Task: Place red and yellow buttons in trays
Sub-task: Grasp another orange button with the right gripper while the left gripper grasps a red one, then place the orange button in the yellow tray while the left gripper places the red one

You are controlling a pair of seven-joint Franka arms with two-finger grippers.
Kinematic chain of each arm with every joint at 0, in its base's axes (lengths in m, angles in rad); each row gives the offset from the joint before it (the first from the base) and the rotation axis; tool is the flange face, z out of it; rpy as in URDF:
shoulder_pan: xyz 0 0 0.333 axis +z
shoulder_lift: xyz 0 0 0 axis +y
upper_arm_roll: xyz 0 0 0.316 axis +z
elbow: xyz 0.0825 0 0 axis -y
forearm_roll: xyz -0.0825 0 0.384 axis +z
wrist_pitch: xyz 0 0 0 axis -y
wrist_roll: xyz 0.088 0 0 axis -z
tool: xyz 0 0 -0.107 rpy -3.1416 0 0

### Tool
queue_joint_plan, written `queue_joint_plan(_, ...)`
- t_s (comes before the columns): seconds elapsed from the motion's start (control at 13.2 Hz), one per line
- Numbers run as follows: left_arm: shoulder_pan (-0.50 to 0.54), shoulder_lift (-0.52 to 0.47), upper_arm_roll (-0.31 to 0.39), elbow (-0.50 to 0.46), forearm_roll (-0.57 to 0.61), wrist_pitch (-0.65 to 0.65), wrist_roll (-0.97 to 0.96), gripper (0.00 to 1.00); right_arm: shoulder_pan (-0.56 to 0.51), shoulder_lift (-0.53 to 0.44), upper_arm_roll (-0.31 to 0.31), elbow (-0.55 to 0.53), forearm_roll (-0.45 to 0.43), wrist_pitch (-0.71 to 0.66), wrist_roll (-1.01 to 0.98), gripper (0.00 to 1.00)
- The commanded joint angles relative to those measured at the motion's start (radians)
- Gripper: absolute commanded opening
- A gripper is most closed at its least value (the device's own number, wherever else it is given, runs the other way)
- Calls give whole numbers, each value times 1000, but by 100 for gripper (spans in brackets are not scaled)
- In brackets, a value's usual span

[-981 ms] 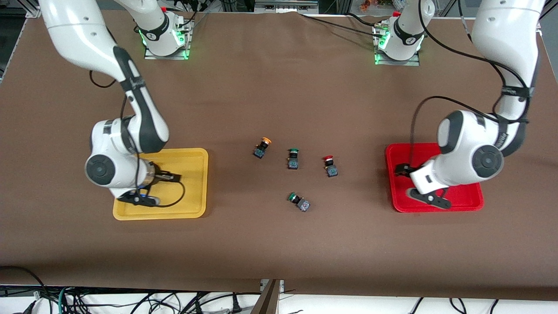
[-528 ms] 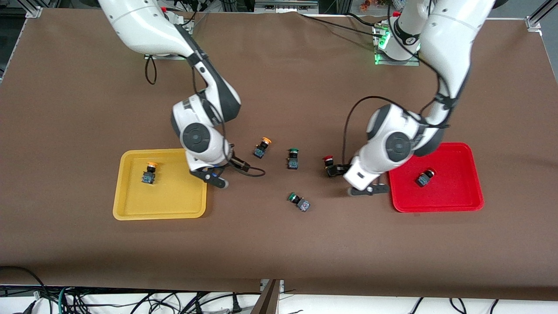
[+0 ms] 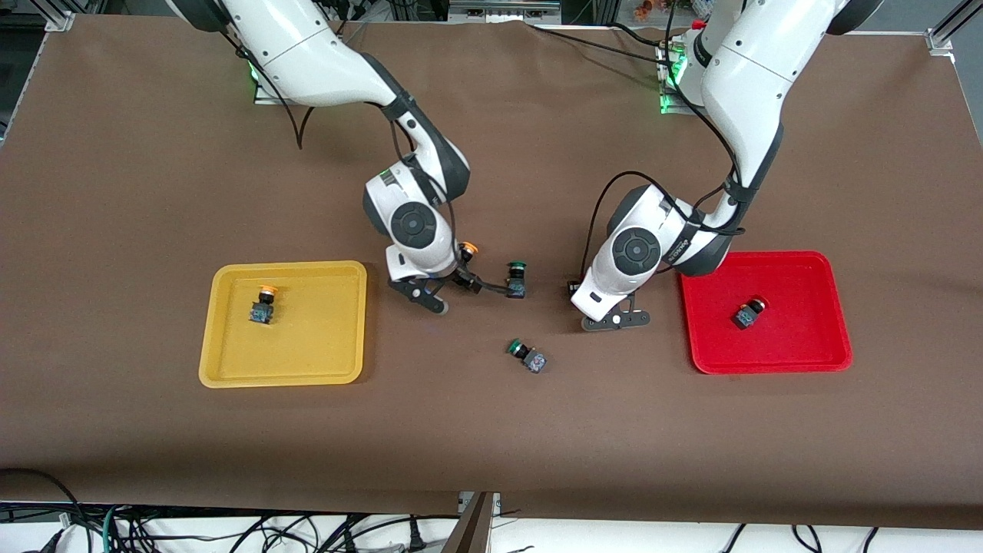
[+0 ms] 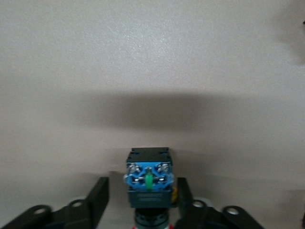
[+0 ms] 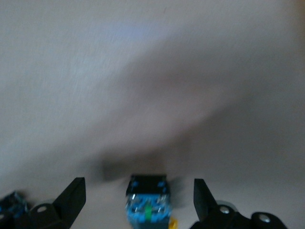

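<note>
Reaching toward the middle of the table [image 3: 491, 430], both arms have their grippers low over loose buttons, and the upright green-capped button [image 3: 516, 279] serves as the landmark. The right gripper [image 5: 138, 200] is just beside that button on the side toward the right arm's end of the table. Its fingers [image 5: 71, 198] stand wide apart with a clear gap on each side of the yellow-capped button [image 3: 465, 250], whose dark body with a blue terminal face [image 5: 147, 202] shows between them. The left gripper [image 4: 143, 202] is on the landmark's side toward the left arm's end. Its fingers [image 4: 97, 198] are open but close around the red-capped button [image 4: 148, 177]; one finger looks to touch the body and the second stands a little apart from it. In the front view this button is almost hidden under the left wrist [image 3: 572, 288]. A second green-capped button [image 3: 527, 356] lies on its side nearer to the front camera than the landmark. The yellow tray [image 3: 307, 361], well toward the right arm's end, holds one yellow-capped button [image 3: 263, 304]. The red tray [image 3: 806, 353], well toward the left arm's end, holds one red-capped button [image 3: 749, 312].
</note>
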State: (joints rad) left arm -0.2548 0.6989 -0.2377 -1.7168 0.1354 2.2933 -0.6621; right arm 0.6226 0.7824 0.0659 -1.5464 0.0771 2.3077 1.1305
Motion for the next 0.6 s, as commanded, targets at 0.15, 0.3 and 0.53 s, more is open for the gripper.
queue_joint_plan(0.15,44,-71,-2,-7,24,-46,-10,0,31,6,-8,-6,0,2,-3,0)
queue_joint_plan(0.3,113,-159,1,-4,27,-186,108,0,22,-3,-14,-1,-5,-4,-38,0)
queue_joint_plan(0.53,305,-231,2,-4,29,-339,469,0,-90,-84,-31,20,-2,-158,-214,0)
